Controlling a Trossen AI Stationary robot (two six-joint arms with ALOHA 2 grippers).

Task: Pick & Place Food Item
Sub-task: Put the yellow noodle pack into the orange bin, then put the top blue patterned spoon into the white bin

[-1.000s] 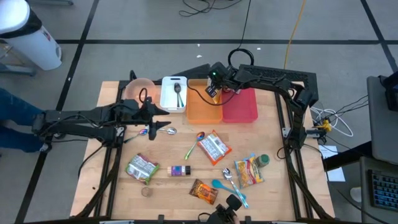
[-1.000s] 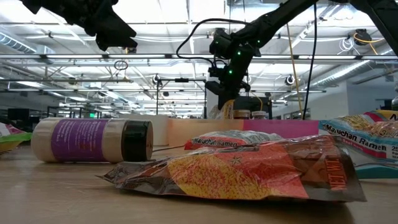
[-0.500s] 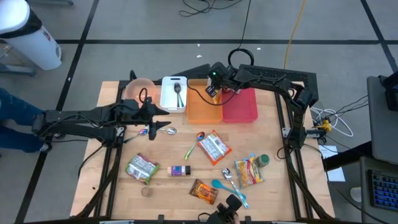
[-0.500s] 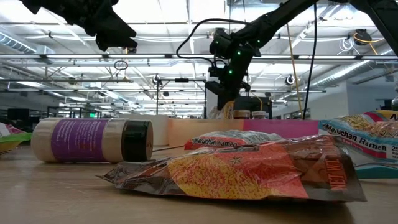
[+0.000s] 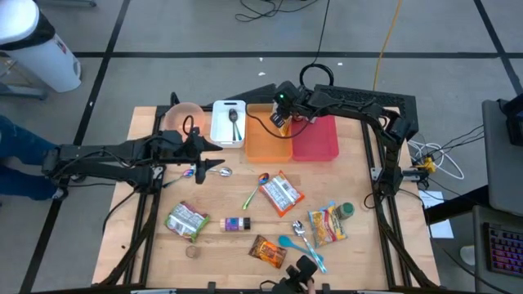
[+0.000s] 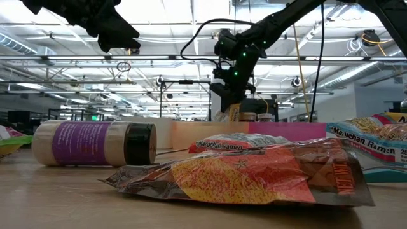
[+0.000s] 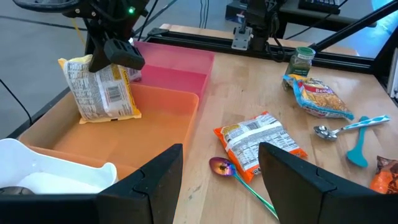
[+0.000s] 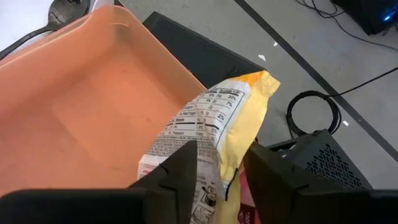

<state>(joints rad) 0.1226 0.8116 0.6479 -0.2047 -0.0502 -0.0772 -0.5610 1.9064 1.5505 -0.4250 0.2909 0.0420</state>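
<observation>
A yellow food packet (image 7: 99, 87) stands upright in the orange bin (image 7: 155, 118), its lower edge at the bin's floor. My right gripper (image 8: 221, 180) is above that bin at the table's far side, its fingers apart with the packet's top (image 8: 217, 124) between them. In the high view the gripper (image 5: 282, 116) covers most of the packet. My left gripper (image 7: 221, 180) hangs open over the table's left half, above a spoon (image 5: 219, 171), and holds nothing. My right gripper has the packet's printed face (image 8: 186, 134) lying against the inner side of one finger (image 8: 180, 171); a dark gap shows beside the other finger. The fingers slant down from the table's right and far side. The packet stands upright in the orange bin.
A pink bin (image 5: 323, 140) adjoins the orange one; a white tray (image 5: 221, 131) with a spoon and a pink bowl (image 5: 181, 117) sit to their left. Ramen packets (image 5: 282, 193), a green packet (image 5: 186, 219), a spice jar (image 5: 235, 224), a brown packet (image 5: 268, 251) and spoons lie nearer.
</observation>
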